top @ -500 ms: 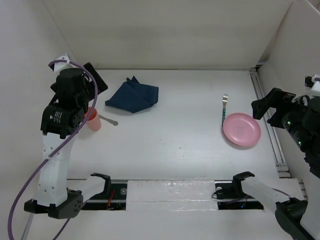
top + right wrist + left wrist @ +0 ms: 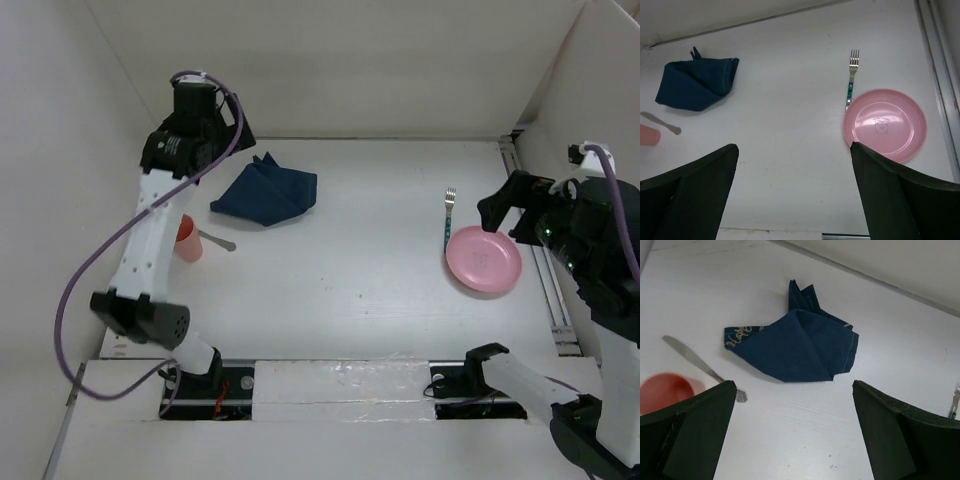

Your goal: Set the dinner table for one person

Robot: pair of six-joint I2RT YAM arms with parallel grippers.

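Note:
The dinner table (image 2: 350,270) is a white tabletop with upright white panels. On it lie a crumpled navy cloth (image 2: 265,192), a pink cup (image 2: 188,240) with a knife (image 2: 217,240) beside it, a fork (image 2: 449,215) and a pink plate (image 2: 483,258). My left gripper (image 2: 228,140) hangs open above the back left, just left of the cloth (image 2: 795,345); nothing sits between its fingers (image 2: 700,430). My right gripper (image 2: 503,218) is open in the air beside the plate's (image 2: 885,125) far right rim, holding nothing.
The fork (image 2: 851,80) lies with its handle touching the plate's left rim. A metal rail (image 2: 535,240) runs along the right wall. The arm bases and a white strip (image 2: 340,385) line the near edge.
The left arm has swung up and back, from over the cup to beside the navy cloth. The right gripper has shifted slightly left toward the plate.

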